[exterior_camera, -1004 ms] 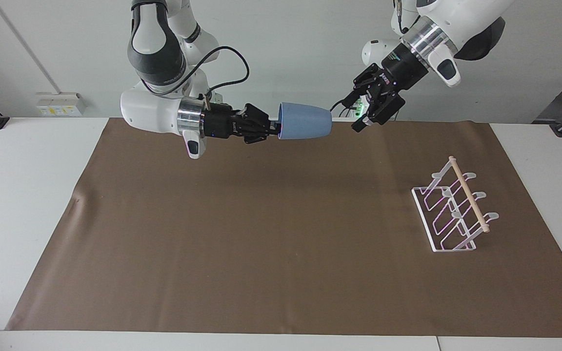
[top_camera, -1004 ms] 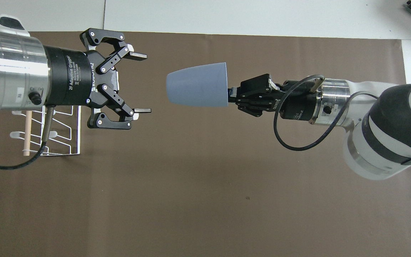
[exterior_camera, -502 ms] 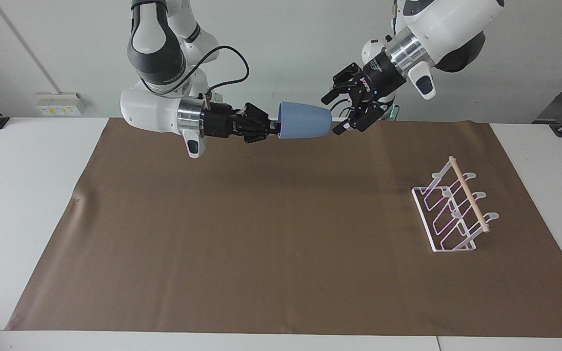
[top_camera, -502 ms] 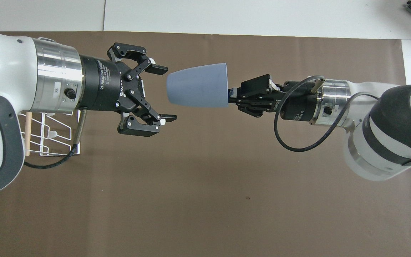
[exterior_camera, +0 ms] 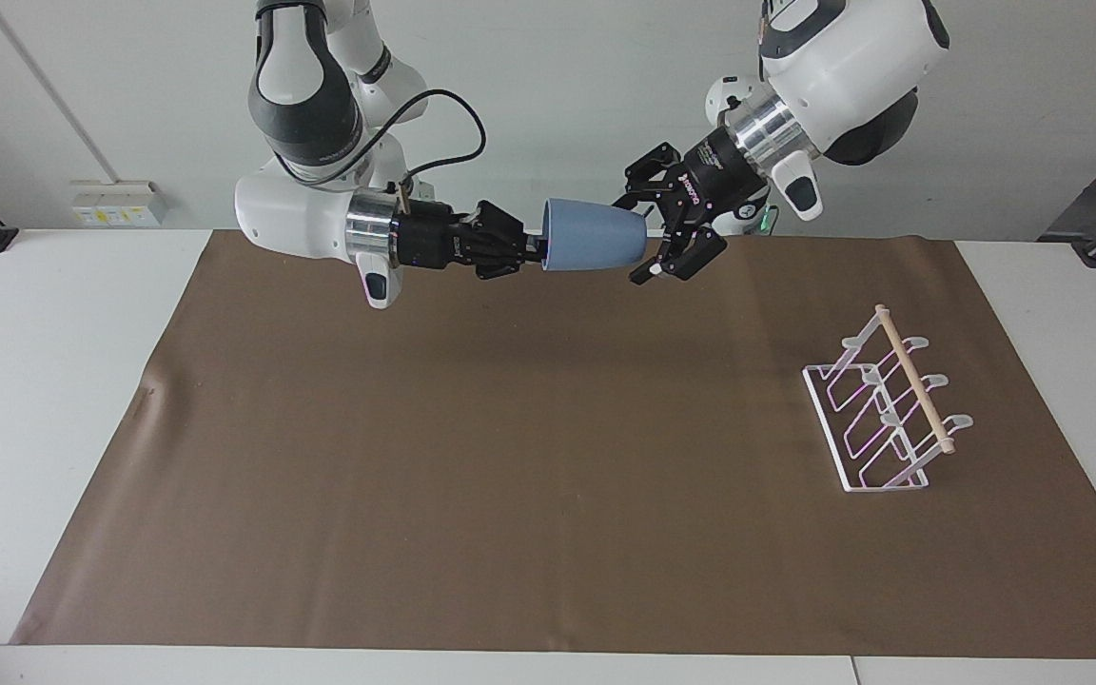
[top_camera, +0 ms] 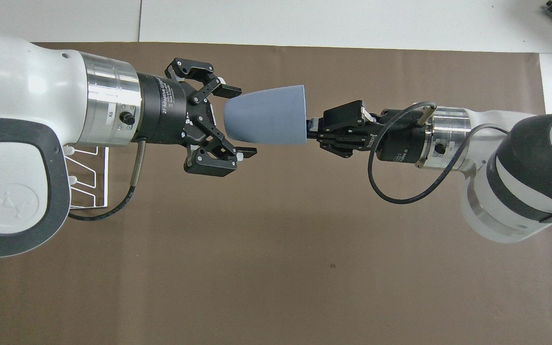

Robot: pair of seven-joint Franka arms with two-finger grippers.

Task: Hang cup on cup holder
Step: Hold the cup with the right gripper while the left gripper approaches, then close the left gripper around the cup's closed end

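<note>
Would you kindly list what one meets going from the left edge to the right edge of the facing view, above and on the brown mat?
Right gripper, shut on the cup's rim → cup, held sideways in the air → left gripper, open around the cup's base → cup holder, standing on the brown mat.

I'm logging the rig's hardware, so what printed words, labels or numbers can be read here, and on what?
"2F Adaptive Gripper": white print on the left gripper's black body, overhead view.
"X6": small label on the left arm's silver wrist ring.
Smaller print under the "2F Adaptive Gripper" line: too small to read.
Print on the right gripper: too small to read.
The cup and cup holder: no text.
</note>
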